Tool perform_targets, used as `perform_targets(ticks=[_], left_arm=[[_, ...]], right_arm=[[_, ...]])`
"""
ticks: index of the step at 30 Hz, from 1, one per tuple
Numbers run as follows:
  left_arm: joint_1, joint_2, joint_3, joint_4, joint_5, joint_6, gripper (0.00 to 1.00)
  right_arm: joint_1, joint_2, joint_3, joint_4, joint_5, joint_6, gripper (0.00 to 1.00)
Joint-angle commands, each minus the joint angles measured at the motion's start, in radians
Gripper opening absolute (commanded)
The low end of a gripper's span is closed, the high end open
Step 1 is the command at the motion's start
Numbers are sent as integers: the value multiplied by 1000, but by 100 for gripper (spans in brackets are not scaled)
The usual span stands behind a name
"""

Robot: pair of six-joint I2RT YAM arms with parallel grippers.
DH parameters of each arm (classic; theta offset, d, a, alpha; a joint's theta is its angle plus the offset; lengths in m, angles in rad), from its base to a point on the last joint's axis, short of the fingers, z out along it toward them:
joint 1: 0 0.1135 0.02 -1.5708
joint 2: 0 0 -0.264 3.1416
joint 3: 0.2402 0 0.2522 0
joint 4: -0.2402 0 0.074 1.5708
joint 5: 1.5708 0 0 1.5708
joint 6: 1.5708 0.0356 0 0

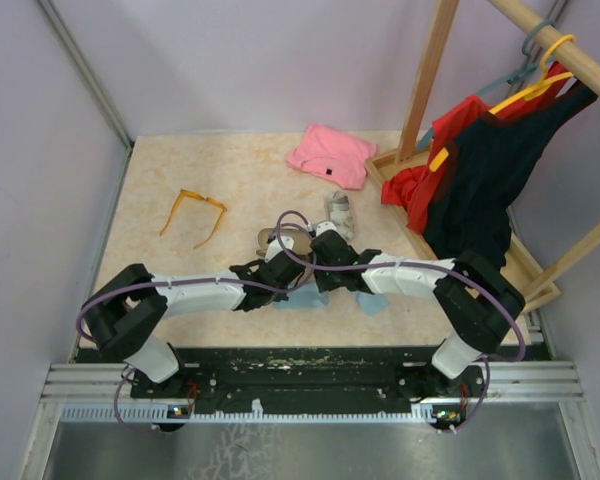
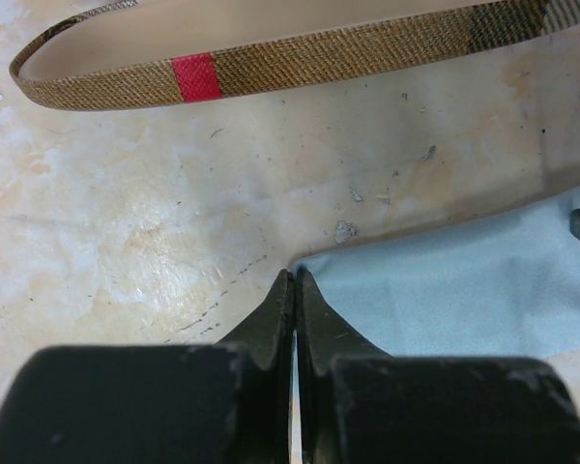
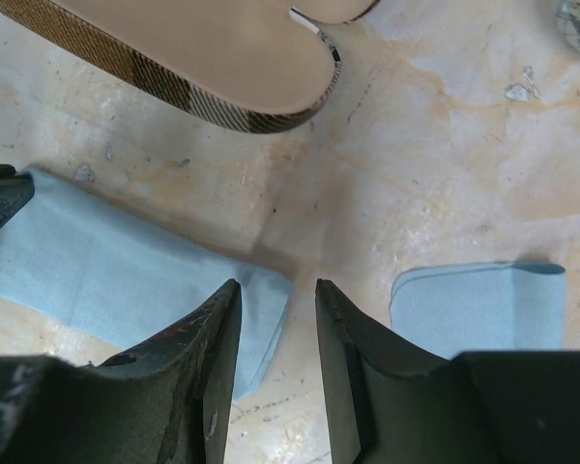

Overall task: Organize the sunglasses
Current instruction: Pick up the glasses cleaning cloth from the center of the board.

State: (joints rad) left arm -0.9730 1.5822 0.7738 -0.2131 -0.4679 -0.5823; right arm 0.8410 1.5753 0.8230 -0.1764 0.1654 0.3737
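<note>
- while the left gripper (image 2: pixel 295 275) is clenched, tips at the corner of a blue cloth (image 2: pixel 464 290), the right gripper (image 3: pixel 276 287) stands released, nothing between its jaws.
- orange sunglasses (image 1: pixel 193 213) lie on the table (image 1: pixel 180 165), arms unfolded, well apart from both grippers, on the left arm's side.
- a brown case (image 2: pixel 271 63) lies near the cloth.

Left claw (image 2: pixel 295 277) pinched closed; right claw (image 3: pixel 276 292) parted; arms angled inward.
</note>
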Motion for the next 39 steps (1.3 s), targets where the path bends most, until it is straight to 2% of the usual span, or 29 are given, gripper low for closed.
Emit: perform_targets(ticks=[1,9,16,25,36,39], left_arm=[[-12,41,-35,-77,84,-16,1],[-12,38,-38,-75,86,-13,1],[-12,39,-37,-72,88,-14,1],[-12,39,-34,-72,87,-13,1],[-12,40,-28,-69,93,-16,1],[-10,30,-27,-64,97,-18,1]], right_arm=[[-6,45,65,5,-30,-42,38],[-6,93,92,-47,-66,-64,39],[-5,135,117,-121,-69,-71,31],[1,158,138,-175,-14,-74,28],[2,155,122,-164,-49,-64,1],[3,135,103,-132,-74,-48,0]])
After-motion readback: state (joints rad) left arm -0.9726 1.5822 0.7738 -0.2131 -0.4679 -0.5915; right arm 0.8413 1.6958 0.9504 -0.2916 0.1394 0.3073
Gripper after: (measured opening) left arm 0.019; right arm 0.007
